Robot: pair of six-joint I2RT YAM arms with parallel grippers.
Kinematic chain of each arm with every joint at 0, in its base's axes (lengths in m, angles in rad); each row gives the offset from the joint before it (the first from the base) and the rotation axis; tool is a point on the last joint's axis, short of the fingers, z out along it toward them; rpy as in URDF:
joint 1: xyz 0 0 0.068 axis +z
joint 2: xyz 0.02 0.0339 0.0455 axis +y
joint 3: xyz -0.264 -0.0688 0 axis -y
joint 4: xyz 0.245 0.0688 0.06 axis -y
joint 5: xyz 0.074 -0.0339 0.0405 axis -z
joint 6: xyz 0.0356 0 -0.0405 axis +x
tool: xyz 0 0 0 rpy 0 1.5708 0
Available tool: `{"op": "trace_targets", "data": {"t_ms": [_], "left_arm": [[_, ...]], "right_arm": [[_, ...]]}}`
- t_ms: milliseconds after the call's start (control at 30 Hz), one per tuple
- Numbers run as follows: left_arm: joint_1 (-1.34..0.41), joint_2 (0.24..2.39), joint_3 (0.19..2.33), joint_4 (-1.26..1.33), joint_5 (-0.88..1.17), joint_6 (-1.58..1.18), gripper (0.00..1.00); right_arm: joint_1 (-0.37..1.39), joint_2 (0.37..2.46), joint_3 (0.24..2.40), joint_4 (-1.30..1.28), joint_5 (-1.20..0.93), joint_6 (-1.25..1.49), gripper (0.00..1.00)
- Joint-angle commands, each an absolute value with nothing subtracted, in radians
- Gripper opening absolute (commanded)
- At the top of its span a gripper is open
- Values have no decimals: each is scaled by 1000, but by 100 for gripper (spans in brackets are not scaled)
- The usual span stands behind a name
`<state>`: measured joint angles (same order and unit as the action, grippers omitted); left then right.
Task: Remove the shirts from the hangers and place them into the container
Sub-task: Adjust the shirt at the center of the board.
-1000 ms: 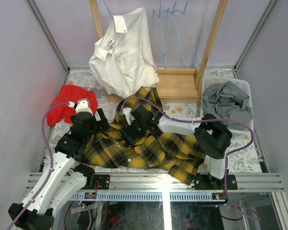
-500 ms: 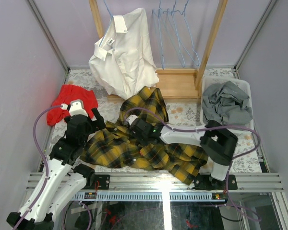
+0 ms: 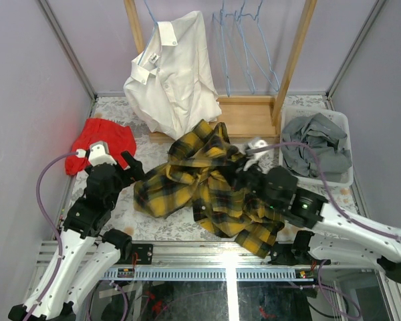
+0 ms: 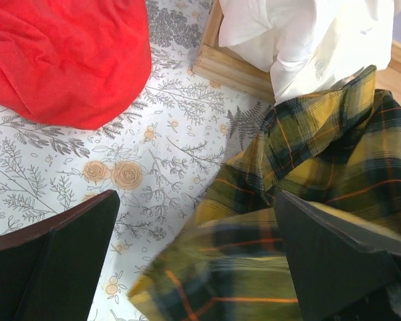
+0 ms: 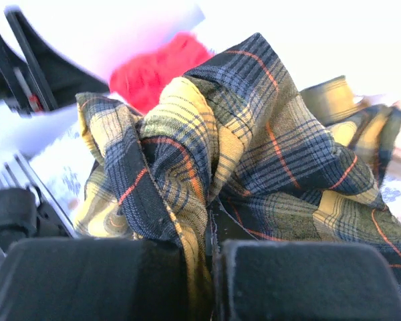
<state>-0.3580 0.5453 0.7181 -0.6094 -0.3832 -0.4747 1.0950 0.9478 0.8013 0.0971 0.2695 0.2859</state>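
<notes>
Got the yellow-and-black plaid shirt heaped in the middle of the frame on the flowery table, with a fold of it pinched in the right gripper just right of center. No gap between those fingers in the wrist view, just plaid cloth squeezed up through them. Over at center-left, left gripper spread wide and holding nothing, hovering by the shirt's left edge, one fingertip above bare table and the other above plaid. Just above-left of it, red cloth. Up top, white shirt hanging on the wooden rack, blue hangers bare right beside it. At the right edge, grey shirt already sitting crumpled in the white container, close to the plaid pile, hard to say if touching.
</notes>
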Motion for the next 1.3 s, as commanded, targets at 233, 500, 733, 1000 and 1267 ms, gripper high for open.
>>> {"op": "trace_targets", "data": {"t_ms": [233,500,733,1000,1267], "left_arm": [[-354,531,695,-576,-394,-501,100],[-354,527,690,-572,-384,-501,100],[-354,518,690,-572,-389,-502,100],[-353,518,685,-567,-392,-500,100],[-354,534,686,-566,-384,-497,100]], "right_arm": [[1062,868,760,-342,909,729,6],[904,1200,744,71,293,864,18],[909,1527,1047,-6,88,789,54],[1027,1839,1203,-421,362,731,100],[1046,1876,1057,-445,411,773,99]]}}
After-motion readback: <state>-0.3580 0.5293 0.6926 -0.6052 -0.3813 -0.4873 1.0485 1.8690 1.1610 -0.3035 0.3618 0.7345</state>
